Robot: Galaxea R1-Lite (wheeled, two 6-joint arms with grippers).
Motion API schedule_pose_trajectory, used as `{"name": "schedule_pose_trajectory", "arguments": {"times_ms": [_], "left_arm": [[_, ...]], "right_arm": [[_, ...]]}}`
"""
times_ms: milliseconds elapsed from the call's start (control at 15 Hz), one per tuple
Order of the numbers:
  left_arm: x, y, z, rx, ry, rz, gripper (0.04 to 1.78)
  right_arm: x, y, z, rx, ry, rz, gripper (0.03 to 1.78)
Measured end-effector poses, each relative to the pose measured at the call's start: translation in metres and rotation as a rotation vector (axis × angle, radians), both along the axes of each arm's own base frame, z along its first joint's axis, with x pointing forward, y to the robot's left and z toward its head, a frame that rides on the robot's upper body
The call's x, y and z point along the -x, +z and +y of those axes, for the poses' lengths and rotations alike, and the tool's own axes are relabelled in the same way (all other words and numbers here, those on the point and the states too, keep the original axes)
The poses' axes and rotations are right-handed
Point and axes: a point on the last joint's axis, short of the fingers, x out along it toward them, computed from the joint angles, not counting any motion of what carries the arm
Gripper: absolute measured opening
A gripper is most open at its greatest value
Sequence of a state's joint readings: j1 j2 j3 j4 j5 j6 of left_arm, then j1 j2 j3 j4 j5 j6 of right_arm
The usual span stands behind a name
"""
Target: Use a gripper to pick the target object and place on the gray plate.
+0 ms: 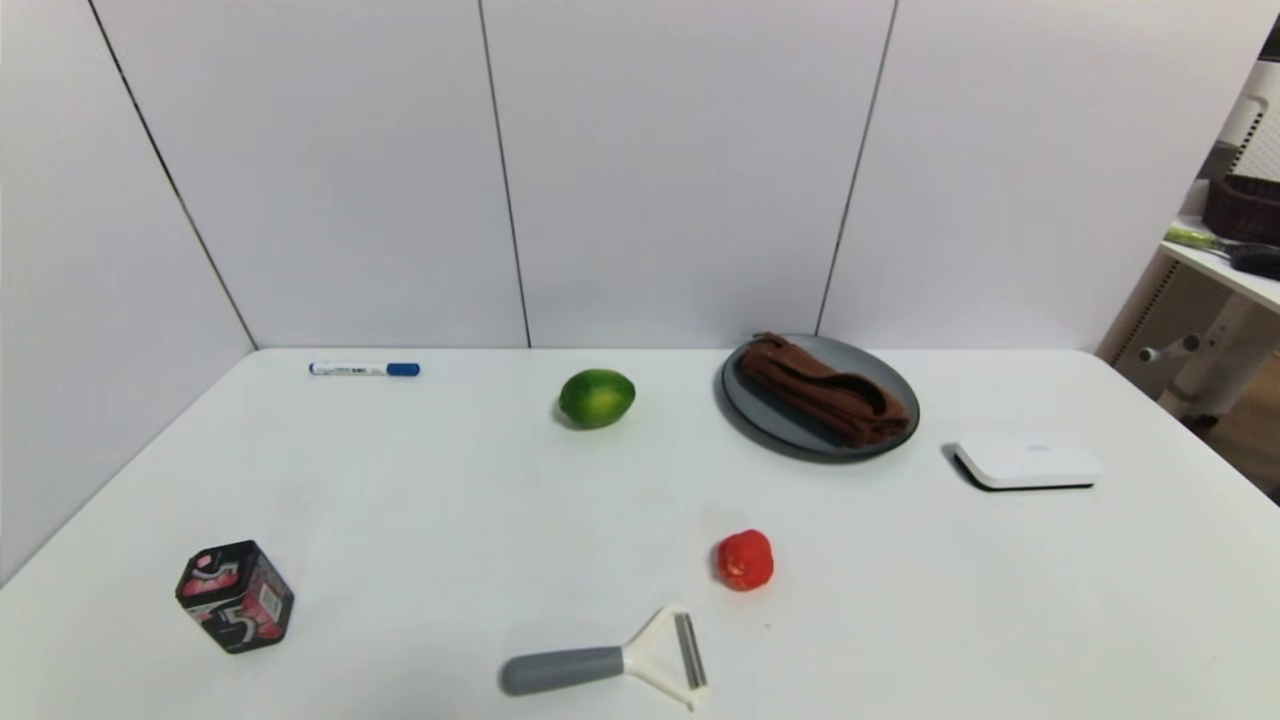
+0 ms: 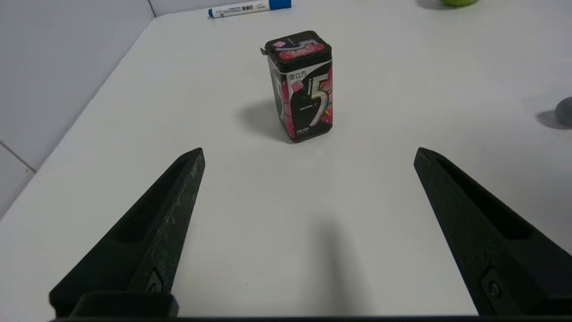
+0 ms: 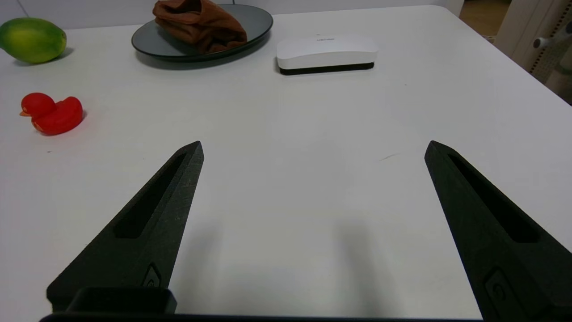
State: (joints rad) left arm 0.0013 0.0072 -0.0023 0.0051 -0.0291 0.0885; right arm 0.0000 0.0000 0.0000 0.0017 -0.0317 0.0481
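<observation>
Cloth (image 1: 826,391) on gray plate (image 1: 760,420); lime (image 1: 596,397), white box (image 1: 1027,462) nearby; both grippers wide.

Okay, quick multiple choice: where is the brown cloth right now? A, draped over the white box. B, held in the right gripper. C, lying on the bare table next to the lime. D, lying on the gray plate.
D: the brown cloth lies rumpled across the gray plate, while both grippers are open and hold nothing.
</observation>
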Motion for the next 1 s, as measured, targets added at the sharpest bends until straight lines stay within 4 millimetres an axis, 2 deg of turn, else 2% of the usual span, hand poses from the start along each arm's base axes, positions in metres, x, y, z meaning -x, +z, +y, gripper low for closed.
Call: {"name": "schedule_pose_trajectory", "arguments": {"times_ms": [1000], "left_arm": [[0.0005, -0.0007, 0.0001, 0.056, 0.006, -0.007, 1.69]], "right_arm": [[0.0, -0.0002, 0.0, 0.008, 0.002, 0.002, 1.71]]}}
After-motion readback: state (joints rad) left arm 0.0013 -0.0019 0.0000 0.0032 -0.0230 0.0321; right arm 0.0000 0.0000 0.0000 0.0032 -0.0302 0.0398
